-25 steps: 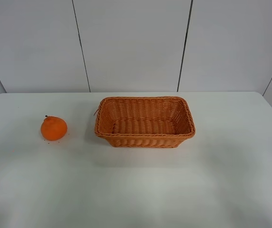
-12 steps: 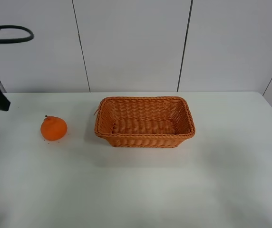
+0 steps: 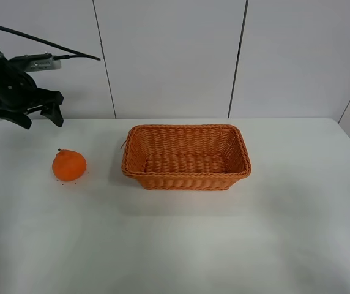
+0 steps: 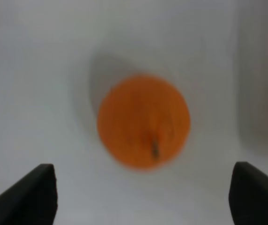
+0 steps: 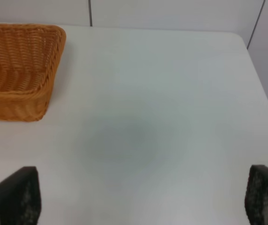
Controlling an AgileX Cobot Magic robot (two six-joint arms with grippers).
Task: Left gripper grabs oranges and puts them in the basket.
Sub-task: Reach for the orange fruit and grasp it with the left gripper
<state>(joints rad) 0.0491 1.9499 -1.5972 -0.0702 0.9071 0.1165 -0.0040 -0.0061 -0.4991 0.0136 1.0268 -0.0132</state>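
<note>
No readable text, label or number shows anywhere.

White table [image 3: 224, 245], pale panelled wall [image 3: 169, 61], dark vertical seams

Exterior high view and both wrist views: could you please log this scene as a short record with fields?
orange: resting on the table, left of the basket, apart from it
basket: wicker, upright, nothing in it
left pincer: open, raised above the orange, not touching it
right pincer: open, holding nothing, over bare table beside the basket; out of the exterior view
table: white
task state: orange not yet grasped
</note>
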